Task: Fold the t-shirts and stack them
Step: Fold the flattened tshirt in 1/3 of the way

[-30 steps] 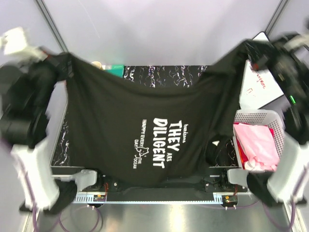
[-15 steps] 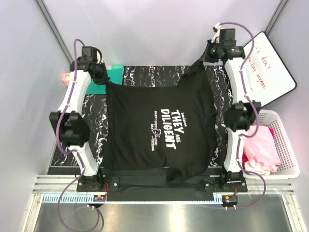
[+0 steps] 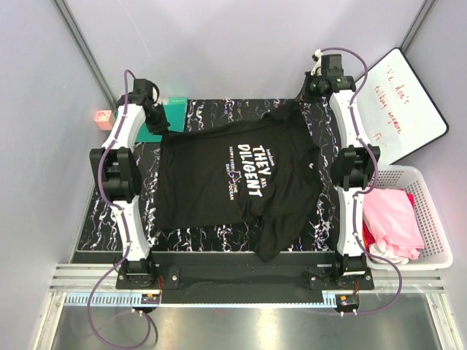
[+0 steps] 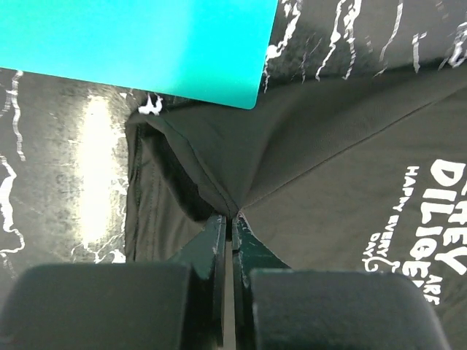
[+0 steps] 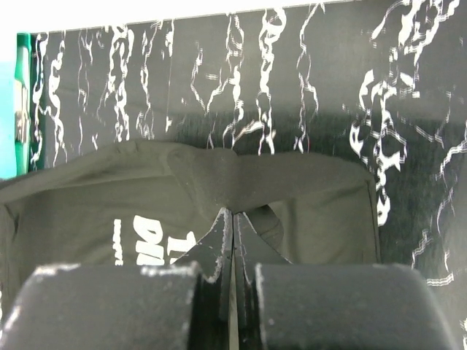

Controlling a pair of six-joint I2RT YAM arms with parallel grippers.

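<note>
A large black t-shirt (image 3: 233, 186) with slanted white lettering lies spread on the marbled tabletop, one sleeve trailing toward the near edge. My left gripper (image 3: 165, 132) is shut on its far left corner; the wrist view shows the cloth (image 4: 292, 146) pinched at my left gripper (image 4: 231, 217) tips. At the far right corner my right gripper (image 3: 305, 100) is shut on the shirt, the cloth (image 5: 182, 189) bunched at my right gripper (image 5: 233, 213) tips. Pink and white t-shirts (image 3: 392, 222) lie in a white basket (image 3: 430, 240) at the right.
A teal mat (image 3: 174, 109) lies at the back left of the table, seen also as the teal mat (image 4: 139, 44) in the left wrist view. A whiteboard (image 3: 405, 102) with red writing leans at the back right. A small pink block (image 3: 103, 119) sits off the table's left.
Both arms have swung from high and near to low at the far side, laying the hanging black shirt flat on the table. Both grips have stayed shut.
</note>
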